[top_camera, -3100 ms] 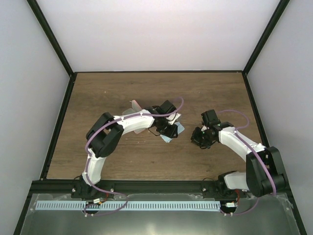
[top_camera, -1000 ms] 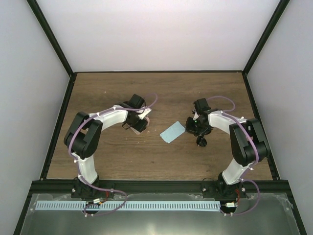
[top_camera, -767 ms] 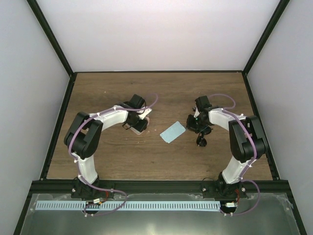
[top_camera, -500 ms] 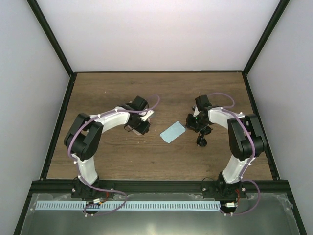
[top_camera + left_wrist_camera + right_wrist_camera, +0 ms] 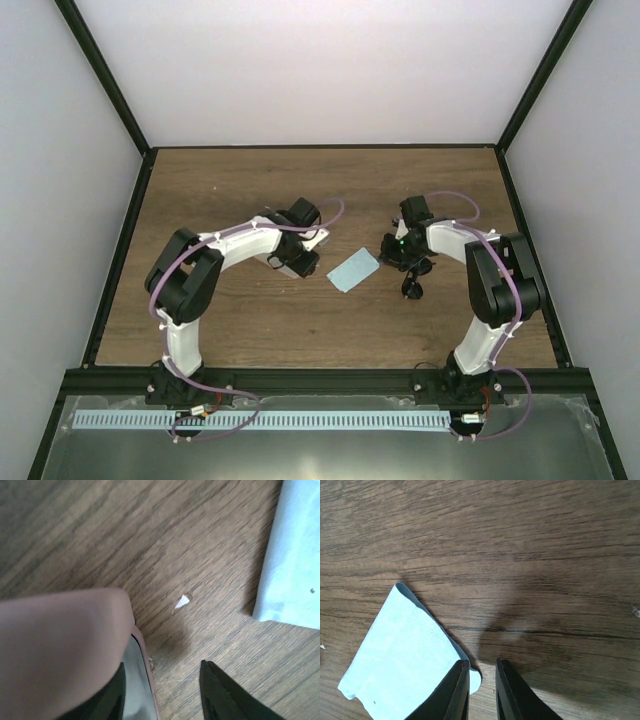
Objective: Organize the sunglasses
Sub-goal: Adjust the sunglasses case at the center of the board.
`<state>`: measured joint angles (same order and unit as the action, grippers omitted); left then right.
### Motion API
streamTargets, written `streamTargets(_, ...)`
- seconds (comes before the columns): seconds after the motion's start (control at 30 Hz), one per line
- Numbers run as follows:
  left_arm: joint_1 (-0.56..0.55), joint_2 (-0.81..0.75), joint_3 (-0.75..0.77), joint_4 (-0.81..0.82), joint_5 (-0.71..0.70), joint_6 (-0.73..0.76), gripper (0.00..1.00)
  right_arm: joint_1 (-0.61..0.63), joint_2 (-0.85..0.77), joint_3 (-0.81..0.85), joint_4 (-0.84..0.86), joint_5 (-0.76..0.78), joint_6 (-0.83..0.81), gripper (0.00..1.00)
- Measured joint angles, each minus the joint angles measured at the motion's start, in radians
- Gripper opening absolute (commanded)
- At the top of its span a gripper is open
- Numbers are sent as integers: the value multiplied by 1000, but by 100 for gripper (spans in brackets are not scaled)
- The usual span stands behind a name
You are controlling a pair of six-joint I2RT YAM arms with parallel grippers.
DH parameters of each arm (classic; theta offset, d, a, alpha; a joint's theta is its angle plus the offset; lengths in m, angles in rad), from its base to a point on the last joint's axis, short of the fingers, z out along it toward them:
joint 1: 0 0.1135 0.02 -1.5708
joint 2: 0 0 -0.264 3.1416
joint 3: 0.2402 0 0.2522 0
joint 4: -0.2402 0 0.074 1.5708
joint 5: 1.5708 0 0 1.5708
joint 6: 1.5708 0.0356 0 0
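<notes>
My left fingers [image 5: 220, 695] stand spread, the open pink case [image 5: 60, 645] against one, grey lining showing. My right fingers [image 5: 515, 695], barely parted, hover beside the sunglasses [image 5: 410, 288].

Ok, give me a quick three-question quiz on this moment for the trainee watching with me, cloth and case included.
1. True or false: the light blue cloth lies on the table between the left gripper and the right gripper.
2. In the left wrist view, what fills the lower left? A: a white mug. B: the pink case. C: a sponge.
3. Which gripper's fingertips are at a corner of the cloth?
Key: 1 true; 2 B; 3 the right gripper.
</notes>
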<state>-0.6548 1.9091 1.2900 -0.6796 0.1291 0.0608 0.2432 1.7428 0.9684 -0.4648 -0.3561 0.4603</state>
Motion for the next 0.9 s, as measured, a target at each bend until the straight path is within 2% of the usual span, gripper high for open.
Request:
streamTargets(0.23,2,20,-23,-6,-5,-29,16,0,0,-1,2,-3,0,18)
streamTargets(0.4,-2,31,-16,11,-16,-97,4,0,0,-1,2,-3,0,18)
streamTargets(0.63,-16,99,83,12,-77,-248,4,0,-1,-1,1,1,0,17)
streamTargets(0.9,-20,283,369,-47,-145,-510,4,-1,-10,-1,-10,10,0,18)
